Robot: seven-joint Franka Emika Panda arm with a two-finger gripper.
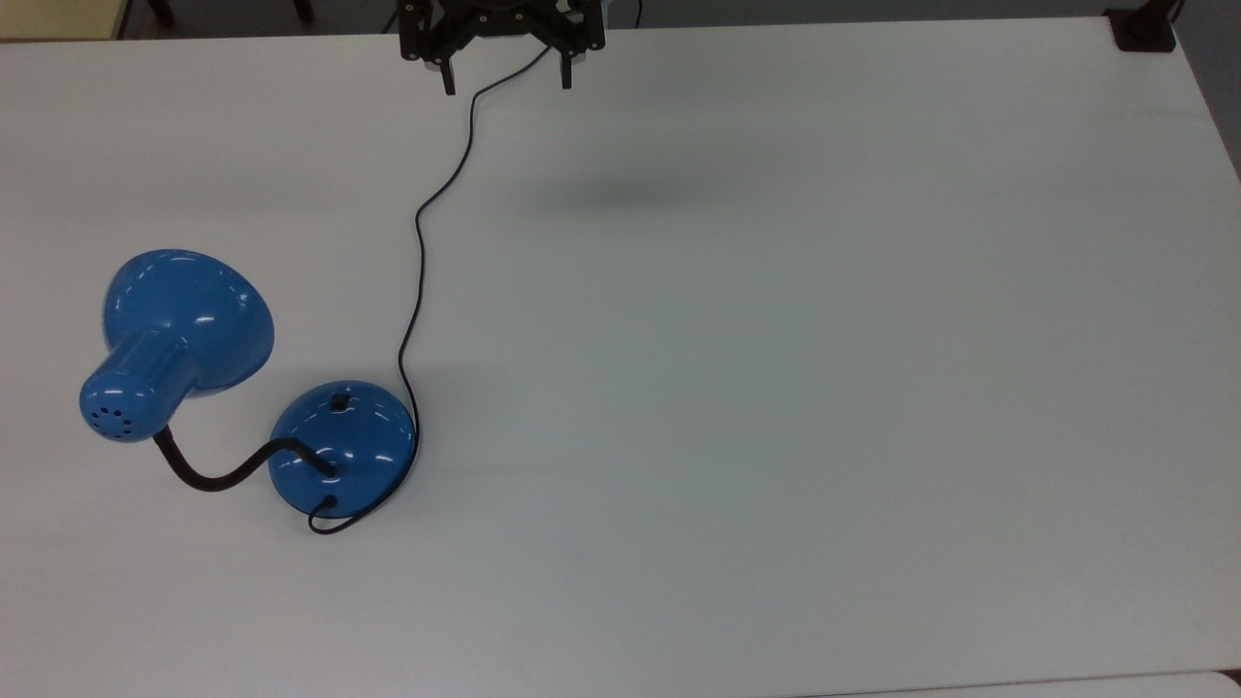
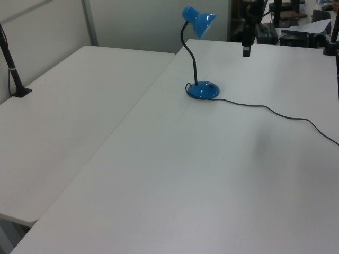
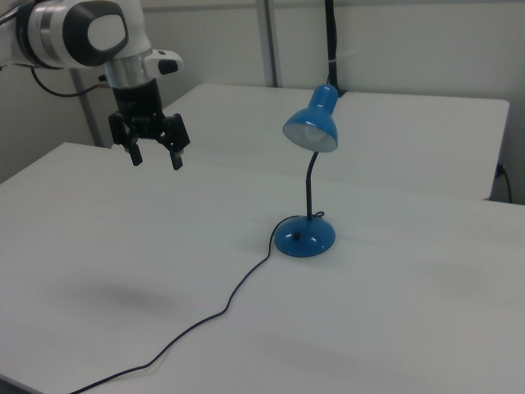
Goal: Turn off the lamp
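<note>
The glossy blue lamp stands on the white table (image 1: 776,388) with its bell-shaped shade (image 1: 184,325) at the top view's left. A black bendy neck (image 1: 218,475) joins the shade to the domed base (image 1: 341,444). The small black switch (image 1: 339,400) sits on top of the base. The thin black cord (image 1: 419,252) runs from the base toward the top view's upper edge. My gripper (image 1: 506,82) hangs high above the table there, far from the lamp, open and holding nothing. In the right view the gripper (image 3: 156,158) hangs at the left, well apart from the shade (image 3: 312,123) and base (image 3: 304,236).
A second white table (image 2: 63,106) adjoins on the left view's left, with a black clamped post (image 2: 13,69) at its edge. A black mount (image 1: 1144,29) sits at the top view's upper right corner. The cord (image 2: 275,112) trails across the table toward the left view's right.
</note>
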